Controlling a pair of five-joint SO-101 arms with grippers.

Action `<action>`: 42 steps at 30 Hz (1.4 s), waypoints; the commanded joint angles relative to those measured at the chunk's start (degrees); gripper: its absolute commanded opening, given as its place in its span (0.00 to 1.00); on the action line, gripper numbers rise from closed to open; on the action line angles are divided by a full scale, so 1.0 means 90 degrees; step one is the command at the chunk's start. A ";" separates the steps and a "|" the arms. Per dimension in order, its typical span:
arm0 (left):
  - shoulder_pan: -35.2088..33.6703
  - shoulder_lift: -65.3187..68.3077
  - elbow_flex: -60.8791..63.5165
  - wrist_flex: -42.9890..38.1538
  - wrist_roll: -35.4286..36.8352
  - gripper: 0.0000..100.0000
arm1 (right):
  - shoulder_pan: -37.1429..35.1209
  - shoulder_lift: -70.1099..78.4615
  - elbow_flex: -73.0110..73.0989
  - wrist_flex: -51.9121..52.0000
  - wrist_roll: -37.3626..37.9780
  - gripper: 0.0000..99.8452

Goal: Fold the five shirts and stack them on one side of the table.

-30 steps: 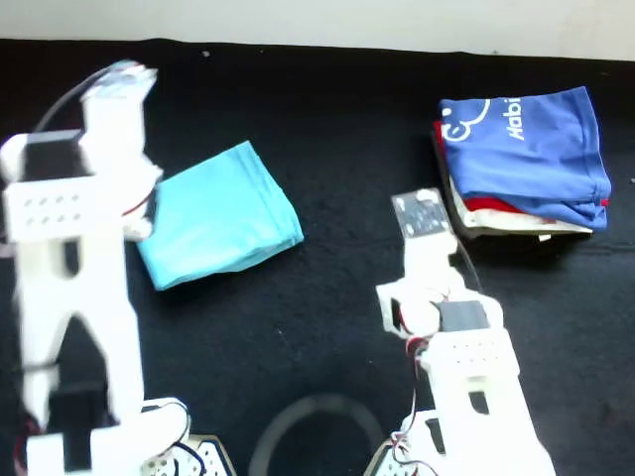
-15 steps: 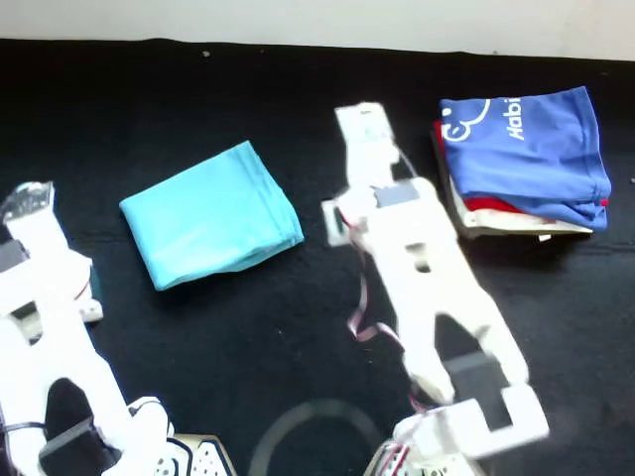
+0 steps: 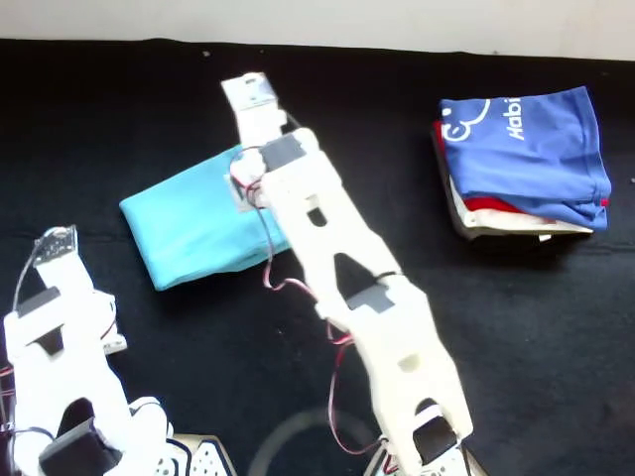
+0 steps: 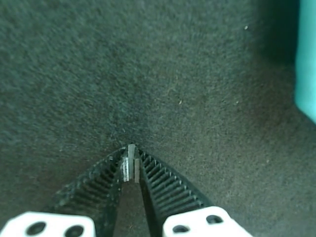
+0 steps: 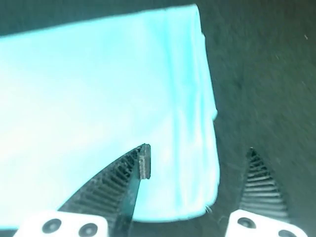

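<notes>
**A:** From above, where is the cyan shirt (image 3: 189, 233) lying?
**B:** Folded, left of centre on the table (image 3: 119, 109), with the right arm (image 3: 327, 248) leaning over it. The stack (image 3: 521, 159) is sitting far right.
**A:** Left wrist?
**B:** The left gripper (image 4: 131, 154) is resting clenched and empty on the table.
**A:** Right wrist?
**B:** The right gripper (image 5: 197, 155) is gaping wide, straddling the shirt's edge.

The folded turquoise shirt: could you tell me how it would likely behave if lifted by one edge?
The turquoise shirt is thin layered cloth, so it would probably sag and may unfold. It looks light. The right gripper, open over its edge, would likely need to pinch all layers.
</notes>
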 commanded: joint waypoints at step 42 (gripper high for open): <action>-0.0063 -0.0171 0.0132 -0.0176 -0.0039 0.01 | 0.0249 0.2769 -0.3121 0.1158 -0.0137 0.01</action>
